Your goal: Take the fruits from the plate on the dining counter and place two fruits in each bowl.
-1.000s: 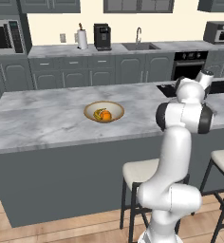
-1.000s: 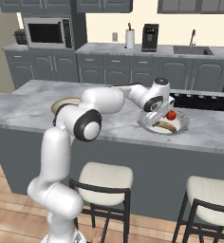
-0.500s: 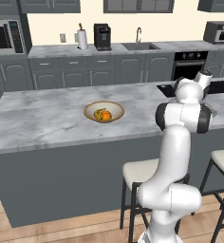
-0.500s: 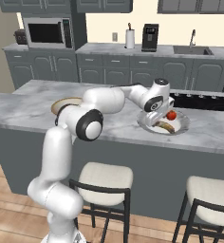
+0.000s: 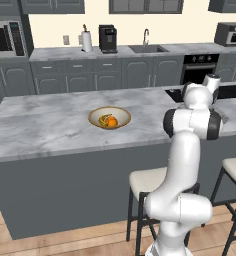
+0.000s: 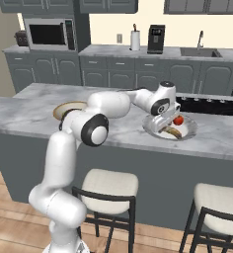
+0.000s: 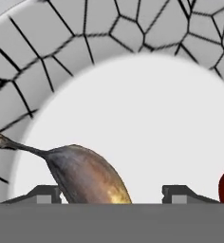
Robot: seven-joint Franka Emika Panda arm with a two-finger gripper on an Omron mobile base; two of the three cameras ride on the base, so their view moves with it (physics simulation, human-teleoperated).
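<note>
- The pincer (image 7: 109,193) stands parted astride the banana (image 7: 88,175), narrower than a second ago, not visibly clamped.
- Banana and red fruit (image 6: 178,120) lie on the plate (image 6: 187,135), near the dining counter's (image 6: 29,111) front edge.
- A bowl (image 5: 97,114), unmoved, holds an orange (image 5: 112,121).

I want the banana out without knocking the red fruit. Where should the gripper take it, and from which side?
Grip the banana across its thick middle, coming straight down from above. It lies flat on the plate, its thin stem pointing away to one side, and the gripper straddles the body. The red fruit sits apart, so closing there looks safe.
</note>
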